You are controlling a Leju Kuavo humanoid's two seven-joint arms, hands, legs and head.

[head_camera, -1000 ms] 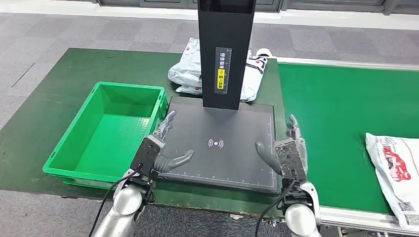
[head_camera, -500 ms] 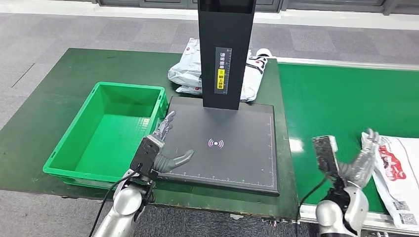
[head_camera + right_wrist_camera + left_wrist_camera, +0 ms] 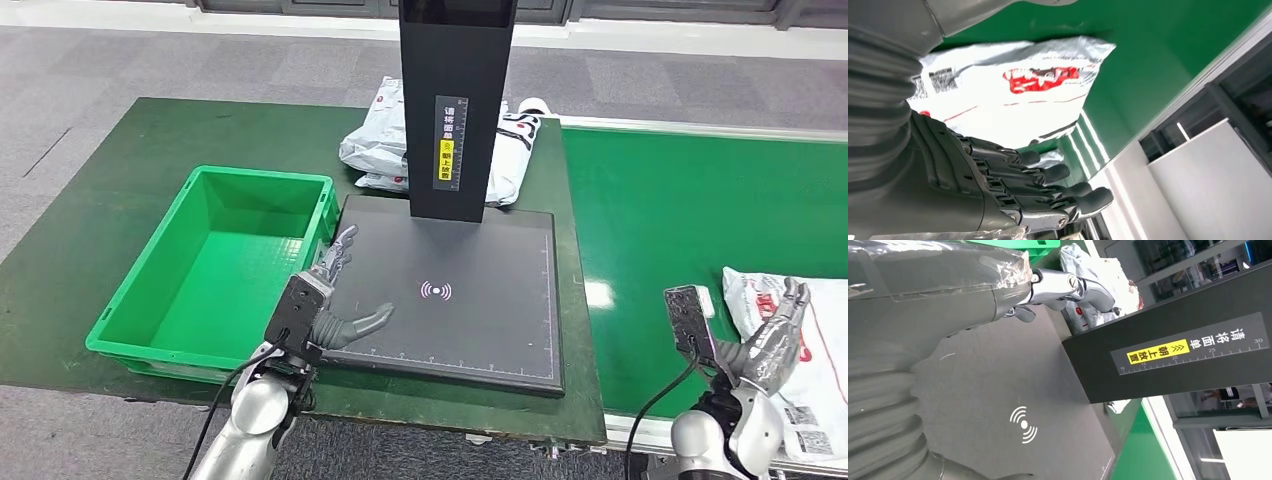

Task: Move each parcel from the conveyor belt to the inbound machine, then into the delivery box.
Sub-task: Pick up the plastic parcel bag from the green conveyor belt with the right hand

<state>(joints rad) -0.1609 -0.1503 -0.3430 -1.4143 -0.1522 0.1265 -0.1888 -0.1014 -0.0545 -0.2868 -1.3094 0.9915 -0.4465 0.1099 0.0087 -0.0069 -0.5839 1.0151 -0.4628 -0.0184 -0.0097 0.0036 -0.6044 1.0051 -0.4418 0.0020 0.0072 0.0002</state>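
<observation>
A white parcel [image 3: 815, 335] with red print lies on the green conveyor belt [image 3: 680, 210] at the right; the right wrist view shows the parcel [image 3: 1013, 95] flat on the belt. My right hand [image 3: 768, 338] hovers over its near-left end with fingers [image 3: 1058, 192] extended and nothing in them. My left hand [image 3: 335, 298] stays open at the left edge of the inbound machine's black plate [image 3: 480, 260]. The left hand [image 3: 953, 295] holds nothing. The green delivery box [image 3: 130, 335] stands left of the plate with nothing inside.
The machine's black column [image 3: 455, 110] rises from the back of the plate, shown close as the column [image 3: 1168, 355] in the left wrist view. Two white parcels [image 3: 375, 140] lie behind it on the green table. The belt's near metal rail runs beside my right arm.
My right hand swung from the plate's right edge out to the right, over the belt, to the parcel. The parcel has drifted slightly left along the belt. The left hand has not moved.
</observation>
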